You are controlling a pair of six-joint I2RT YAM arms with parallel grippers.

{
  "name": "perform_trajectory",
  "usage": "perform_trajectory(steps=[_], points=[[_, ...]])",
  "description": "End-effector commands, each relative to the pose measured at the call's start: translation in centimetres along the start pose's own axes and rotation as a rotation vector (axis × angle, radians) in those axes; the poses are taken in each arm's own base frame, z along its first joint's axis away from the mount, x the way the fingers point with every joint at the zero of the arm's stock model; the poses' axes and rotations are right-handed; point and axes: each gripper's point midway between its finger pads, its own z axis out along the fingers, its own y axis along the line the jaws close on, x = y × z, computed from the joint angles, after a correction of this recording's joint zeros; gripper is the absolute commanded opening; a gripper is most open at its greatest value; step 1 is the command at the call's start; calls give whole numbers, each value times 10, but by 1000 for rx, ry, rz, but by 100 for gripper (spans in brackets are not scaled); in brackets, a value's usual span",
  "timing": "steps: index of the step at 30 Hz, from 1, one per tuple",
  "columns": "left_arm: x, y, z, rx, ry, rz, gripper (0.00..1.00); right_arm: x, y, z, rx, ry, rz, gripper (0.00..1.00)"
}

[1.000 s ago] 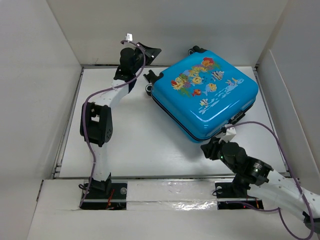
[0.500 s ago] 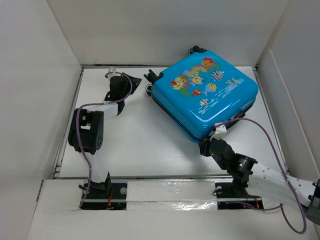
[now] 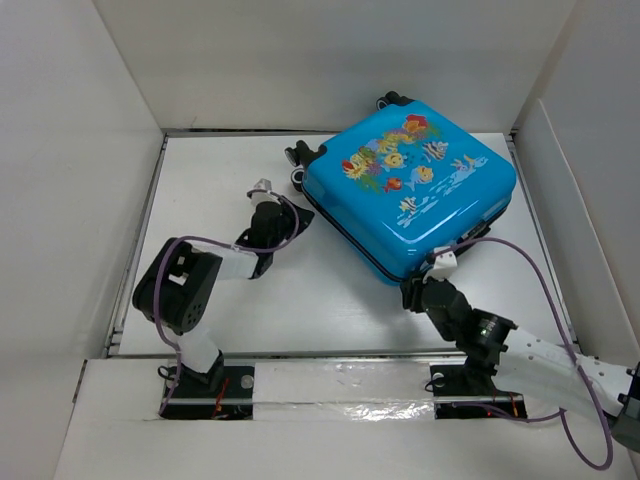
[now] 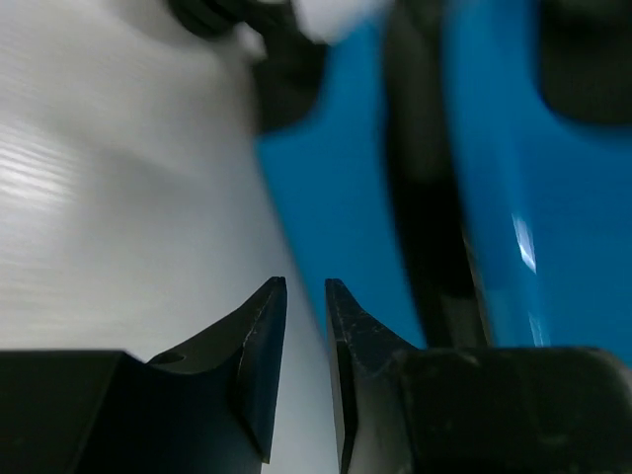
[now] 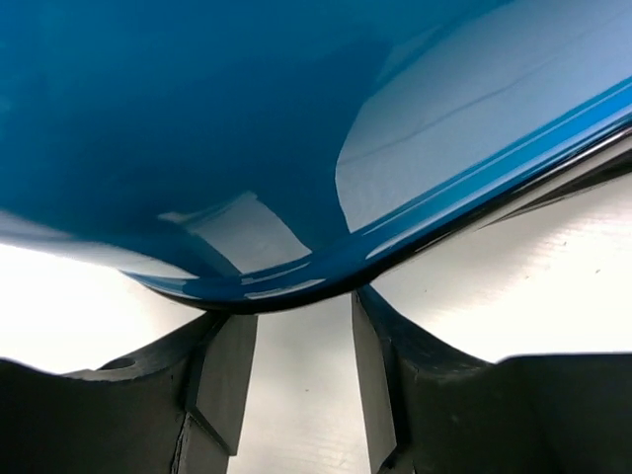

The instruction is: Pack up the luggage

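Observation:
The luggage (image 3: 410, 195) is a bright-blue hard-shell suitcase with fish print, lying flat and closed at the back right of the white table (image 3: 220, 290). My left gripper (image 3: 299, 222) sits low beside its left side, fingers a narrow gap apart with nothing between them. In the left wrist view this gripper (image 4: 306, 284) points at the luggage (image 4: 331, 197) and its dark seam (image 4: 425, 197). My right gripper (image 3: 408, 291) is at the near corner. There its open gripper (image 5: 301, 306) has its tips tucked under the rounded blue corner (image 5: 197, 118), with bare table between the fingers.
Black wheels (image 3: 298, 166) stick out at the suitcase's left back corner and a handle (image 3: 392, 100) at its front right side. White walls (image 3: 85, 200) box in the table on three sides. A taped ledge (image 3: 330, 382) runs along the near edge by the arm bases.
The left arm has swung from the back wall forward and right, down to the suitcase's left side. The right gripper has stayed at the near corner.

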Motion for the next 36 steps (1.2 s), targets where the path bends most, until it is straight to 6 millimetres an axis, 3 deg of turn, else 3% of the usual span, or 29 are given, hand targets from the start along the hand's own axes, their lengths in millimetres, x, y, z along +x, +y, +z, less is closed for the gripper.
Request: perform_trajectory(steps=[1, 5, 9, 13, 16, 19, 21, 25, 27, 28, 30, 31, 34, 36], points=[[2, -33, -17, 105, -63, 107, 19, -39, 6, 0, -15, -149, 13, 48], [52, -53, -34, 154, 16, 199, 18, -58, 15, -1, -50, -217, -8, 42], [84, -67, -45, 191, 69, 256, 17, -60, 24, 5, -75, -224, -50, 35], [104, -79, -55, 225, 101, 295, 16, -60, 25, 10, -62, -231, -59, 28], [115, -89, -64, 254, 111, 330, 14, -64, 26, 13, -68, -278, -24, 14], [122, -101, -71, 279, 105, 368, 14, -70, 30, 12, -97, -337, 19, 0], [116, -108, -69, 283, 76, 369, 14, -75, 34, 9, -122, -349, 27, 0], [115, -146, -70, 369, 56, 353, 14, -72, 64, -4, -244, -318, -4, 0], [126, -156, -69, 385, 75, 361, 14, -51, 90, -17, -356, -234, -36, 0], [122, -168, -68, 406, 62, 355, 14, -46, 102, -24, -401, -208, -42, 0], [124, -174, -63, 412, 63, 357, 14, -24, 121, -37, -489, -115, -59, 0], [121, -185, -63, 431, 57, 352, 14, -17, 140, -50, -553, -80, -80, 0], [129, -200, -61, 451, 70, 368, 14, 9, 162, -68, -621, 35, -161, 0], [143, -201, -61, 454, 100, 397, 14, -4, 177, -74, -648, 31, -165, 0]])
